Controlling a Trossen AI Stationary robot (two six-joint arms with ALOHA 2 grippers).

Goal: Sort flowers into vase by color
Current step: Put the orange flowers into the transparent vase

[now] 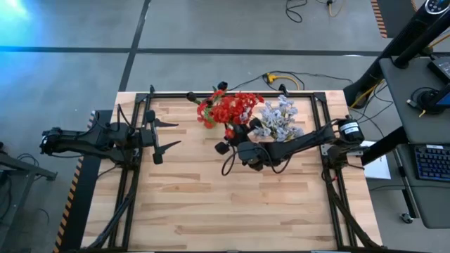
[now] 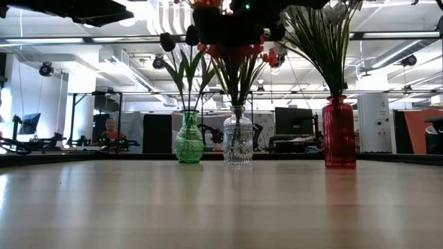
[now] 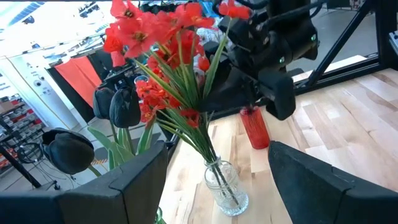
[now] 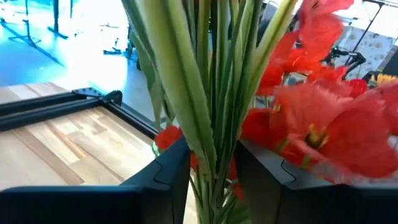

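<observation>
right end effector: fingers are standing slightly apart around red flowers stems
risk: withdrawing could be snagging stems, tipping clear vase
left end effector: waiting released near left edge

no readable text, no labels, no brand marks, no numbers, no signs anywhere in view

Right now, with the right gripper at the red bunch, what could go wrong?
1. The right gripper has red flowers' green stems between its fingers; pulling away before they are clear could drag stems back out.
2. The clear vase is narrow and the spray is tall and top-heavy; a sideways tug might tip it.
3. The green vase and red vase stand close by; a wide retreat could brush their flowers.
</observation>
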